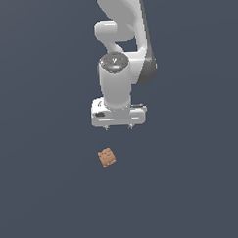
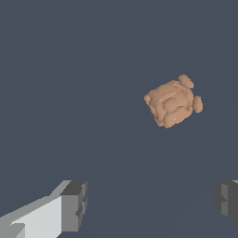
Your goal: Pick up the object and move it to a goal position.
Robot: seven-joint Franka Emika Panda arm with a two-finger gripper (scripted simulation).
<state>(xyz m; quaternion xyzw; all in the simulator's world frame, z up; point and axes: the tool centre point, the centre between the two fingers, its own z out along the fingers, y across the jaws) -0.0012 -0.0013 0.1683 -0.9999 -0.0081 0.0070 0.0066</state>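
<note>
Gripper (image 2: 151,204) fingers (image 2: 74,204) are standing spread and empty, hanging above the bench (image 1: 46,193) with the block (image 1: 107,157) lying apart, just ahead and untouched; grasp, lift and carry to goal are all remaining.

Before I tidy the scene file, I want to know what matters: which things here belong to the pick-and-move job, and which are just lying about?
Part of the job:
- the orange-brown lumpy block, lying free on the floor
- the claw, open, above the block and not touching it

Just lying about:
- nothing else visible; only the plain dark floor. No goal marker shows.
</note>
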